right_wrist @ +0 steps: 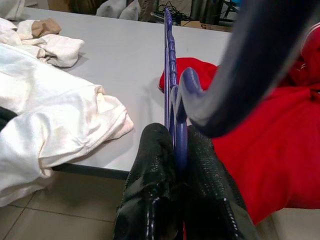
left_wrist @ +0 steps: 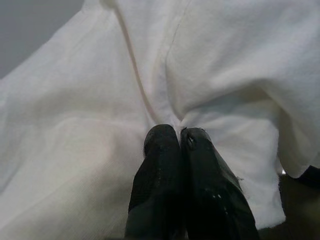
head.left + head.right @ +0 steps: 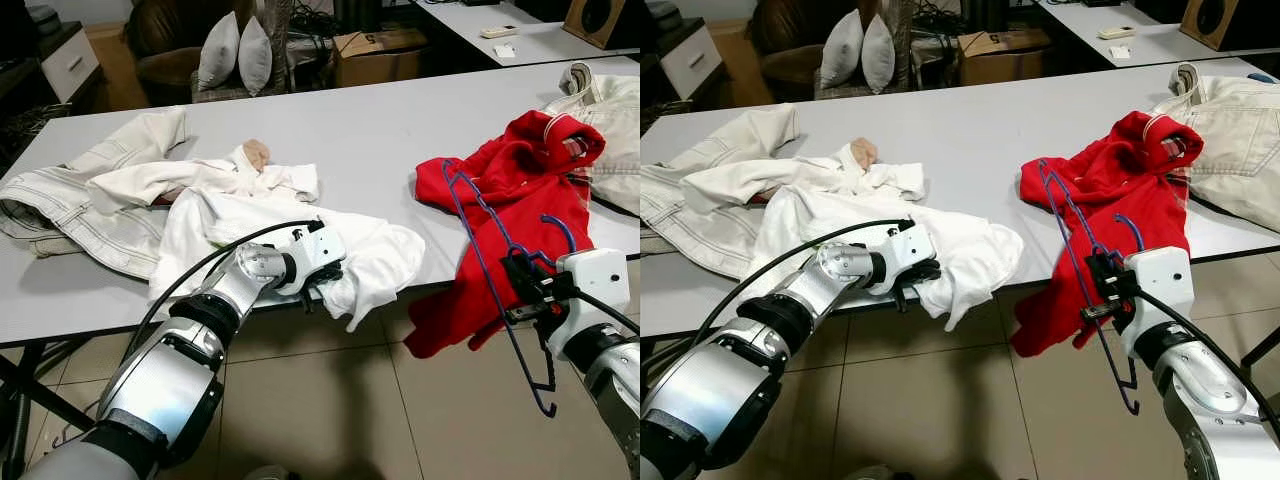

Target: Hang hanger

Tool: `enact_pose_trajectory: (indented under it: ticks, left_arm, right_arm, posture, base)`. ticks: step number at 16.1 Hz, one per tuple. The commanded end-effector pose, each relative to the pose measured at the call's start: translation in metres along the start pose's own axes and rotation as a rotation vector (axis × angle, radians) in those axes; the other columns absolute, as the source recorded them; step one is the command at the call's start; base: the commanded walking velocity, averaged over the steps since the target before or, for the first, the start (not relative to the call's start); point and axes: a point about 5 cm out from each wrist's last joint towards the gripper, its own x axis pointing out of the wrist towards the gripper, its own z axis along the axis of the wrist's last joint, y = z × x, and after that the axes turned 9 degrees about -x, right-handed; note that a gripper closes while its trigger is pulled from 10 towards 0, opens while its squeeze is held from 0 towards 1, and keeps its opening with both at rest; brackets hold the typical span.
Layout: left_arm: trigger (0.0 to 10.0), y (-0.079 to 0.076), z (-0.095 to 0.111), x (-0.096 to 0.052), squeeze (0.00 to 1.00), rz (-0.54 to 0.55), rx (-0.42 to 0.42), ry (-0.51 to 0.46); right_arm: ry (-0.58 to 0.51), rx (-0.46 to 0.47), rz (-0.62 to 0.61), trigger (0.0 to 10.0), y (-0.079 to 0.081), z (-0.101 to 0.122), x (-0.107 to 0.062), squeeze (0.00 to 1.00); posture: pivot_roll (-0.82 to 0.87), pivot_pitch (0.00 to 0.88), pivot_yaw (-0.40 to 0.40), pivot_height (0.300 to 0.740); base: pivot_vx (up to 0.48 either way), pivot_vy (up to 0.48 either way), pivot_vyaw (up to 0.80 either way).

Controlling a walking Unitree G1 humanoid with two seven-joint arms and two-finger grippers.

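Head views: a thin blue wire hanger (image 3: pixel 490 270) runs lengthwise from 11 o'clock on the red sweater (image 3: pixel 500 200) down to 5 o'clock past the grey table (image 3: pixel 370 120) edge. The right gripper (image 3: pixel 527 285) is clamped around its middle. The left gripper (image 3: pixel 325 290) pinches soft, crumpled white cloth (image 3: pixel 260 225) at the table's near edge.

Left wrist view: two black fingers (image 2: pixel 160 170) are pressed together on a fold of white fabric.

Right wrist view: black fingers (image 1: pixel 150 185) squeeze the ridged blue hanger bar, which points away across the table.
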Motion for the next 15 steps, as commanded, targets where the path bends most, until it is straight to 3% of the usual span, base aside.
enact_pose_trajectory:
  ticks: [1,4,8,9,10,11,12,13,14,15]
  left_arm:
    - [0.0,0.009,0.007,-0.005,0.0,0.04,-0.032,-0.049]
    - [0.0,0.024,0.029,-0.015,0.0,0.056,-0.168,-0.228]
    - [0.0,0.066,0.092,-0.055,0.0,0.081,-0.463,-0.671]
    - [0.0,0.083,0.119,-0.076,0.0,0.038,-0.659,-0.898]
    - [0.0,0.086,0.125,-0.082,0.0,0.016,-0.708,-0.952]
    - [0.0,0.108,0.138,-0.107,0.0,0.038,-0.993,-1.16]
    - [0.0,0.115,0.133,-0.111,0.0,0.098,-1.068,-1.165]
    - [0.0,0.126,0.102,-0.112,0.0,0.347,-1.151,-1.042]
    - [0.0,0.127,0.079,-0.111,0.0,0.483,-1.152,-0.918]
    - [0.0,0.127,0.065,-0.109,0.0,0.548,-1.165,-0.85]
  right_arm:
    - [-0.013,-0.014,-0.01,10.0,-0.001,0.004,0.001,0.0]
    - [-0.024,-0.007,-0.088,10.0,-0.011,0.006,0.002,0.0]
    - [-0.057,0.027,-0.203,10.0,-0.026,0.01,0.005,0.0]
    - [-0.07,0.045,-0.242,10.0,-0.03,0.011,0.006,0.0]
    - [-0.072,0.047,-0.249,10.0,-0.031,0.011,0.006,0.0]
    - [-0.077,0.063,-0.268,10.0,-0.033,0.012,0.006,0.0]
    - [-0.078,0.066,-0.271,10.0,-0.033,0.012,0.006,0.0]
    - [-0.077,0.072,-0.272,10.0,-0.032,0.011,0.007,0.0]
    - [-0.078,0.077,-0.268,10.0,-0.03,0.01,0.009,0.0]
    - [-0.078,0.081,-0.263,10.0,-0.028,0.01,0.009,0.0]
  posture:
    - [-0.15,0.0,0.107,0.74]
    - [-0.15,0.0,0.106,0.74]
    - [-0.13,0.0,0.103,0.74]
    - [-0.13,0.0,0.103,0.74]
    - [-0.13,0.0,0.103,0.74]
    - [-0.13,0.0,0.107,0.74]
    - [-0.13,0.0,0.107,0.74]
    - [-0.12,0.0,0.107,0.74]
    - [-0.12,0.0,0.109,0.74]
    - [-0.12,0.0,0.11,0.74]
  base:
    - [0.0,0.0,0.0]
    - [0.0,0.0,0.0]
    - [0.0,0.0,0.0]
    - [0.0,0.0,0.0]
    - [0.0,0.0,0.0]
    - [0.0,0.0,0.0]
    - [0.0,0.0,0.0]
    - [0.0,0.0,0.0]
    - [0.0,0.0,0.0]
    - [0.0,0.0,0.0]
